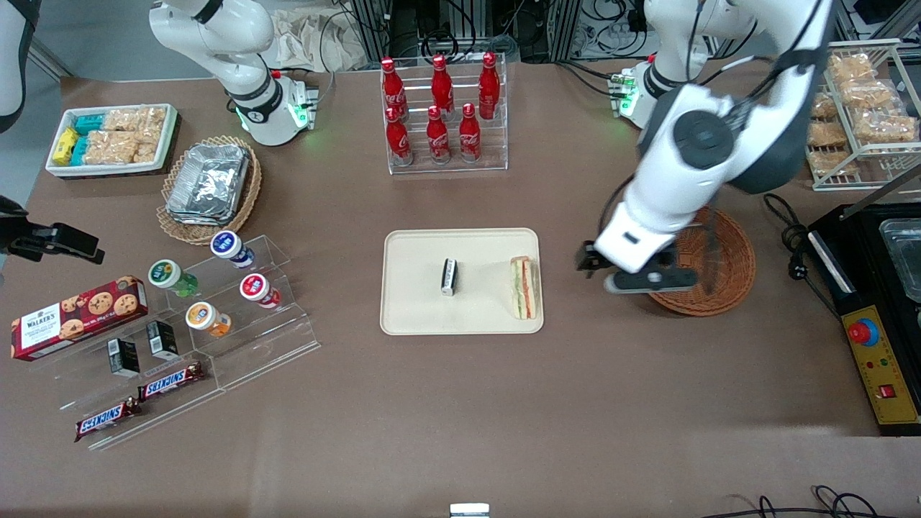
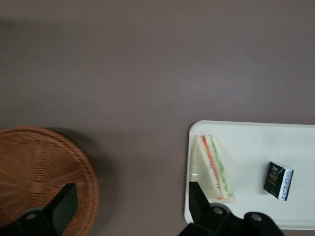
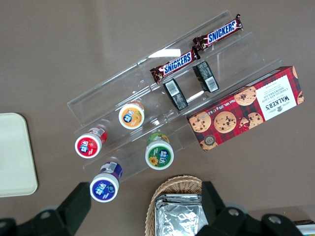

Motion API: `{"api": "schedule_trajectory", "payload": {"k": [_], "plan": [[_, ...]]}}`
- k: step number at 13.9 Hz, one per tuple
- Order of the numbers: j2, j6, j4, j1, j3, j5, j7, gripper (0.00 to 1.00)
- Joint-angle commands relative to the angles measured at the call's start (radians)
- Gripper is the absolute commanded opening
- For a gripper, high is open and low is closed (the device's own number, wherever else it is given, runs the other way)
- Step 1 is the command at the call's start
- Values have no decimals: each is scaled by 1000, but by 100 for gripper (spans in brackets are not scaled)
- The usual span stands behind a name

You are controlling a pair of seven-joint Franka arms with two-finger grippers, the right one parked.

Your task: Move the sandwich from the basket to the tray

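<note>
The sandwich lies on the cream-beige tray, on its edge nearest the basket, with its green and orange-red layers showing. It also shows in the left wrist view on the tray. The round reddish-brown wicker basket stands beside the tray toward the working arm's end and looks empty in the left wrist view. My left gripper hangs open and empty above the bare table between tray and basket; one finger is over the tray's edge, the other over the basket's rim.
A small black packet lies mid-tray. A rack of red cola bottles stands farther from the camera. Toward the parked arm's end are a tan basket of foil packs, a white snack bin and an acrylic stand. A black machine sits beside the wicker basket.
</note>
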Motion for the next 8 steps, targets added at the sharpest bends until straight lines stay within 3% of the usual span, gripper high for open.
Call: {"api": "schedule_trajectory", "payload": {"k": [1, 8], "plan": [[-65, -92, 56, 84, -9, -9, 70, 100], [-147, -221, 98, 264, 0, -15, 231, 100]]}}
